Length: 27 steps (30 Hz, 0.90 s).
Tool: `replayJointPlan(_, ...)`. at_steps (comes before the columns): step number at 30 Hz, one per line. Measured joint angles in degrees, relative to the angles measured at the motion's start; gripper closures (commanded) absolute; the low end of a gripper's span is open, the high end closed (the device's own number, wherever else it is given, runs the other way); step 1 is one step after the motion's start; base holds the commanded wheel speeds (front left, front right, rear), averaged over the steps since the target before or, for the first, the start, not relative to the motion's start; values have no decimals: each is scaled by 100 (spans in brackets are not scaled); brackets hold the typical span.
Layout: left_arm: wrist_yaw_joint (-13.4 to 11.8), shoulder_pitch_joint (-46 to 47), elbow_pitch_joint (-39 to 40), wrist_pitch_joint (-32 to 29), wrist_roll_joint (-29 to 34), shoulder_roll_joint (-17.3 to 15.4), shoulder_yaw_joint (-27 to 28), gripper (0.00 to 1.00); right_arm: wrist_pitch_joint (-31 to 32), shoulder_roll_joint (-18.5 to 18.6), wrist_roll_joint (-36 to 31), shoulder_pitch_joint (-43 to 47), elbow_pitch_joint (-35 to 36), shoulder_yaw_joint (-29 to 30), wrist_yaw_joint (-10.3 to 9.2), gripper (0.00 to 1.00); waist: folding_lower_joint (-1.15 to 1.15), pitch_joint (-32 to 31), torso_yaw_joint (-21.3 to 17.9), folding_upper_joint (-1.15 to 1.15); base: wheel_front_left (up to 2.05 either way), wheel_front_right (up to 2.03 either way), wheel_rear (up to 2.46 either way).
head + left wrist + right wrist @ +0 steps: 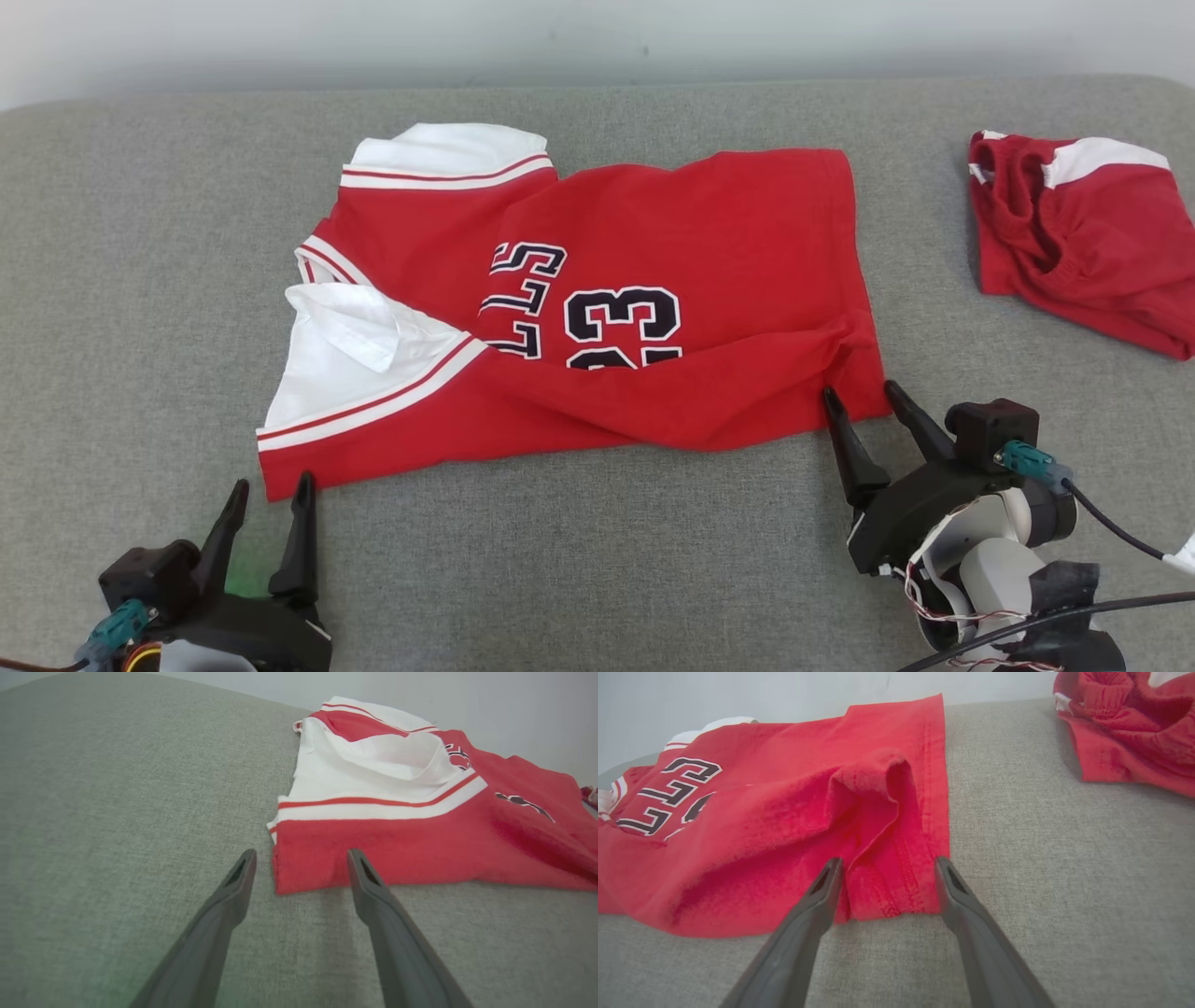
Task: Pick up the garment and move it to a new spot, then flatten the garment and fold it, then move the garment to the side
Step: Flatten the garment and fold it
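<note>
Left gripper (274, 481) is at near left with its fingers spread wide and nothing held. Its tips straddle the near-left corner of the jersey (653, 243): one tip is over the red edge strip, the other over bare grey cushion (140, 280) just outside it. Can't tell if they touch the cloth.

Right gripper (859, 389) is at near right, also wide apart and empty. Its tips sit either side of the jersey's near-right hem corner, with a raised pucker of red cloth just beyond them.

The jersey lies sideways mid-cushion, white sleeves with red stripes to the left, hem to the right. It shows a black "23" and "LLS" lettering. Its near edge is folded up over the lower part of the number.

Red shorts (1074, 243) with a white panel are bunched at far right, well apart from the jersey. A pale wall (597, 37) runs behind.
</note>
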<state>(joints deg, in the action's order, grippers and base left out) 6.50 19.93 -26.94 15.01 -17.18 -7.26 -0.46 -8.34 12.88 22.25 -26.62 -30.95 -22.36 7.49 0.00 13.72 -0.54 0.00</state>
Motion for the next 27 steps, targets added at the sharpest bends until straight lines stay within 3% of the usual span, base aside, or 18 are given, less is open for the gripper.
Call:
replayJointPlan(4, 5, 24, -120, 0, 119, 16, 127, 0, -26, 2, -355, -17, -131, 101, 0, 0, 0, 44, 5, 0, 0, 0, 0)
replayJointPlan(13, 54, 160, -359, 3, 203, 96, 266, 0, -25, -164, -468, -182, -464, 264, 0, 0, 0, 112, -8, 0, 0, 0, 0)
replayJointPlan(14, 55, 175, -398, 12, 204, 108, 265, 0, -25, -176, -467, -206, -495, 269, 0, 15, 0, 118, -6, 0, 0, 0, 0)
replayJointPlan(15, 55, 187, -434, 13, 210, 119, 261, 4, -29, -185, -467, -223, -523, 269, 0, 60, 0, 121, -4, 0, 0, 0, 0)
replayJointPlan(16, 64, 203, -469, 15, 210, 129, 256, 37, -36, -186, -466, -235, -543, 268, 0, 78, 0, 123, -1, 0, 0, 0, 0)
replayJointPlan(17, 73, 226, -491, 15, 210, 135, 254, 60, -66, -185, -464, -243, -559, 264, 0, 100, 0, 124, 2, 0, 0, 0, 0)
replayJointPlan(19, 75, 259, -543, 15, 210, 148, 253, 94, -118, -185, -446, -248, -591, 242, 0, 100, 0, 110, 8, 0, 0, 0, 0)
replayJointPlan(20, 81, 260, -575, 15, 210, 153, 252, 100, -156, -185, -427, -247, -609, 233, 0, 100, 0, 95, 10, 0, 0, 0, 0)
replayJointPlan(27, 97, 131, -625, 12, 208, 160, 257, 100, -337, -121, -91, -58, -564, 168, 0, 100, 0, -132, 20, 0, 0, 0, 0)
